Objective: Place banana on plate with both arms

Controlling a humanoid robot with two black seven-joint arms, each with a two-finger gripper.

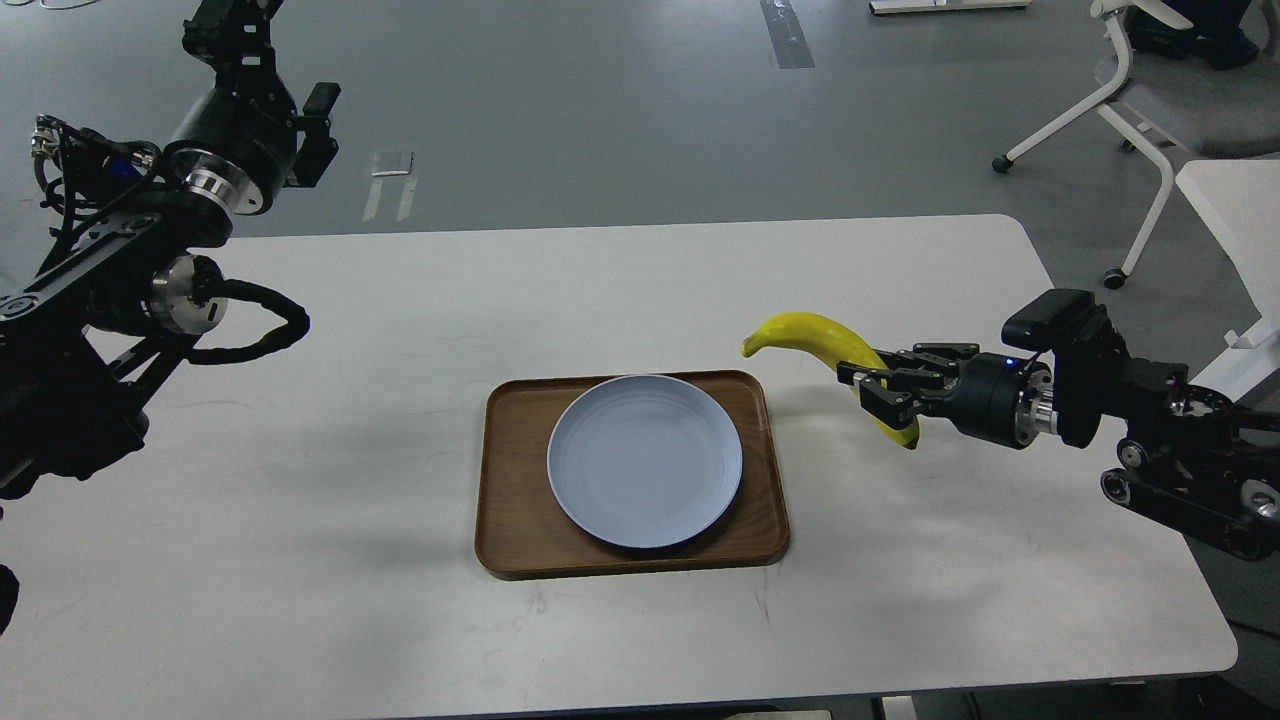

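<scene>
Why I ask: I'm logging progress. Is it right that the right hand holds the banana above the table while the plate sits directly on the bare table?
Not quite. In the head view the plate sits on a wooden tray, not the table. The right hand does hold the banana up.

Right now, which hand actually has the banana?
The right hand, low beside the wooden tray, is shut on the banana and holds it off the table. The left hand is raised far off, empty.

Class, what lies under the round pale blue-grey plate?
The round pale blue-grey plate rests on a rectangular brown wooden tray, whose rim shows all around except at the middle of the far side. The tray's middle is covered by the plate, so anything there cannot be seen.
</scene>
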